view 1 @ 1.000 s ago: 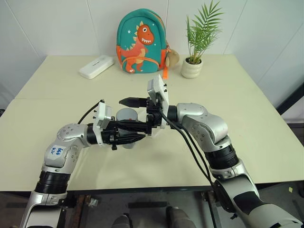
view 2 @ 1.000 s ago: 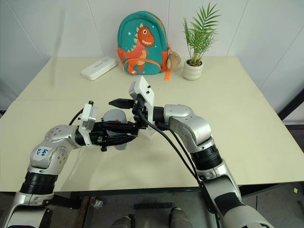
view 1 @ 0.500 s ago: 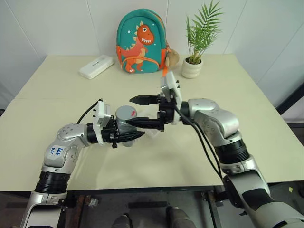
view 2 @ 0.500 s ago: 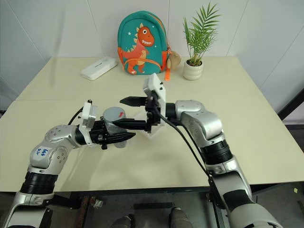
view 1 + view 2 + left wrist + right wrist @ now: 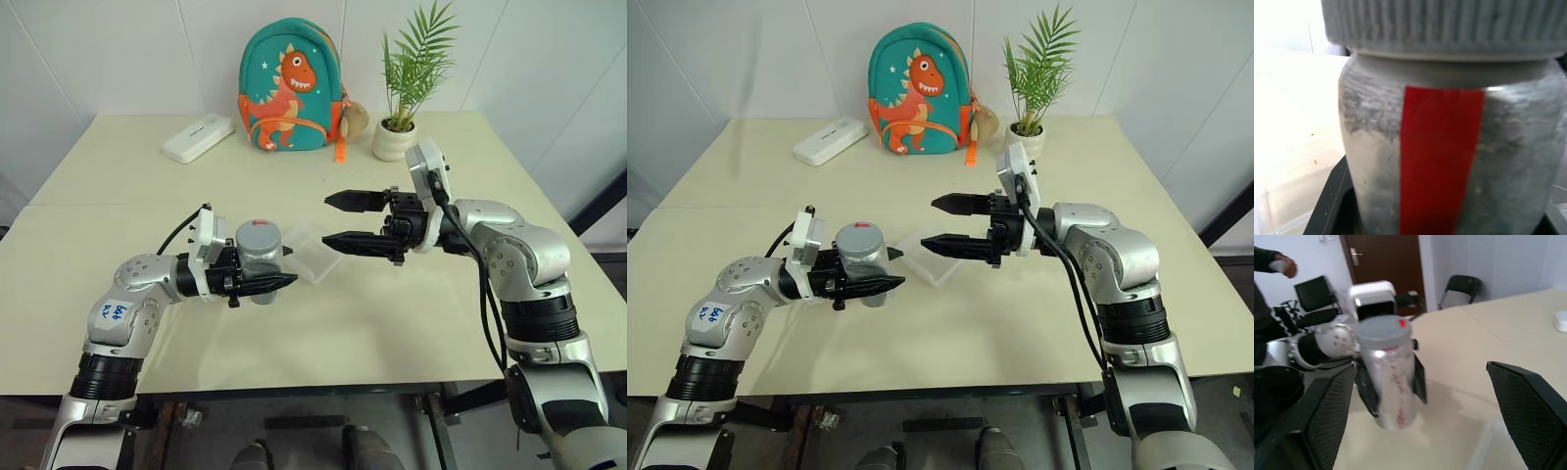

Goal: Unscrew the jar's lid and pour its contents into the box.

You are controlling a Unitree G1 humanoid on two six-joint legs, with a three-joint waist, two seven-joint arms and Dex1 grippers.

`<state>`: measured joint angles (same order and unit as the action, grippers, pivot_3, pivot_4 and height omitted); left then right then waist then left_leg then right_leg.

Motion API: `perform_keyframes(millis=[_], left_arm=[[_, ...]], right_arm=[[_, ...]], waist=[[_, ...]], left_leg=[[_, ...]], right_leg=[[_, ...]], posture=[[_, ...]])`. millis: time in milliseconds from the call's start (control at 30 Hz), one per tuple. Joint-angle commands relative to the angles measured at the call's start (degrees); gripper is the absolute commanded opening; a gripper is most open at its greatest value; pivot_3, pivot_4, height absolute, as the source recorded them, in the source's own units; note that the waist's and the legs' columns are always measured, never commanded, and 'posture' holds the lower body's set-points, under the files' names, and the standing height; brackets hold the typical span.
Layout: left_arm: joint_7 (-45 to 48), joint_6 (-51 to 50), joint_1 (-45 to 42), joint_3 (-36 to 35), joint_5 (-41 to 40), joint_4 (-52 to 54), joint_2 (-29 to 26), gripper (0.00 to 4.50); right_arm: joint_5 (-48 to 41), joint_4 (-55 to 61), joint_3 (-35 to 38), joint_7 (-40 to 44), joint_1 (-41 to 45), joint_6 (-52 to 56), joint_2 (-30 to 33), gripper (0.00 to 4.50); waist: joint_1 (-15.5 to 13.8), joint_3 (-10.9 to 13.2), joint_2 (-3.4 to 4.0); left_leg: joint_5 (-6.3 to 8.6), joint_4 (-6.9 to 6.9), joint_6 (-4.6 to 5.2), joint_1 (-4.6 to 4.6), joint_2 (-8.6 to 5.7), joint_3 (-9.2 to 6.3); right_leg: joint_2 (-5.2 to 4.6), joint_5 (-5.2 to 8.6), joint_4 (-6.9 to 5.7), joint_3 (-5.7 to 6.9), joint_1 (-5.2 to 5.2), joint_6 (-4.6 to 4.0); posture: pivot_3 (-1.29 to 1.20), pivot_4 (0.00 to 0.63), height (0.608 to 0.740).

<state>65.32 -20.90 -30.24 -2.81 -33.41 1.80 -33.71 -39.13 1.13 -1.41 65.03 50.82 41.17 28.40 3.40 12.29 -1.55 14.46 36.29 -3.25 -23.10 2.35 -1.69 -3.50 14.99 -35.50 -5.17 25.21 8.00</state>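
Unscrewing stage: left gripper [image 5: 277,284] clamped on upright jar [image 5: 260,264], lid [image 5: 258,233] on; right gripper [image 5: 335,219] fingers apart, well clear, needing return onto lid.

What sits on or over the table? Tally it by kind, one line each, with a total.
Jar with its lid on, held in the left tool: 1
Clear box: 1
Backpack: 1
Potted plant: 1
White case: 1
Total: 5

Silver-grey jar [image 5: 1449,147], red strip; teal dinosaur backpack [image 5: 290,86]
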Motion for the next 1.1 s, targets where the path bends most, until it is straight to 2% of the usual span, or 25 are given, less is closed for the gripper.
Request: perform_keyframes(millis=[33, 267, 467, 633, 1100], left_arm=[[0.60, 1.29, -0.13, -0.75, -0.18, 1.02, 0.03, 2.10], [0.98, 1.18, -0.24, -0.05, -0.22, 1.08, 0.73, 2.10], [1.15, 1.17, -0.65, 0.18, -0.09, 0.84, 1.04, 2.10], [1.07, 0.98, -0.69, 0.31, -0.20, 1.05, 1.23, 2.10], [0.42, 1.02, 0.07, 0.18, -0.19, 1.87, 1.08, 2.10]], right_arm=[[-1.04, 4.13, -0.84, -4.47, 2.36, 0.84, -4.31, 4.47], [0.47, 6.40, -4.97, -8.81, 3.41, 1.16, -10.38, 4.47], [4.06, 5.88, -9.34, -11.23, 4.13, 1.11, -12.27, 4.47], [6.37, 3.90, -10.20, -12.75, 4.87, -0.39, -14.40, 4.47], [7.77, 0.11, -8.49, -10.70, 5.77, -2.26, -13.37, 4.47]], waist=[[0.21, 0.00, 0.00], [-0.13, 0.00, 0.00], [-0.15, 0.00, 0.00], [0.08, 0.00, 0.00], [0.01, 0.00, 0.00]], left_leg=[[0.00, 0.01, 0.00, 0.00, 0.00, 0.01], [-0.03, 0.00, 0.03, -0.03, 0.00, 0.00], [-0.03, 0.00, 0.03, -0.04, 0.00, -0.01], [-0.03, -0.02, 0.03, -0.03, 0.01, -0.01], [-0.03, -0.03, 0.03, -0.04, 0.00, 0.00]], right_leg=[[0.00, -0.01, -0.01, -0.01, 0.00, -0.01], [0.00, 0.00, -0.07, -0.01, 0.05, -0.03], [0.01, 0.00, -0.06, -0.01, 0.05, -0.03], [0.03, 0.00, -0.12, -0.01, 0.10, -0.05], [0.01, 0.00, -0.10, -0.01, 0.10, -0.05]], posture=[[0.00, 0.150, 0.740], [0.00, 0.150, 0.740], [0.00, 0.150, 0.740], [0.00, 0.150, 0.740], [0.00, 0.150, 0.740]])
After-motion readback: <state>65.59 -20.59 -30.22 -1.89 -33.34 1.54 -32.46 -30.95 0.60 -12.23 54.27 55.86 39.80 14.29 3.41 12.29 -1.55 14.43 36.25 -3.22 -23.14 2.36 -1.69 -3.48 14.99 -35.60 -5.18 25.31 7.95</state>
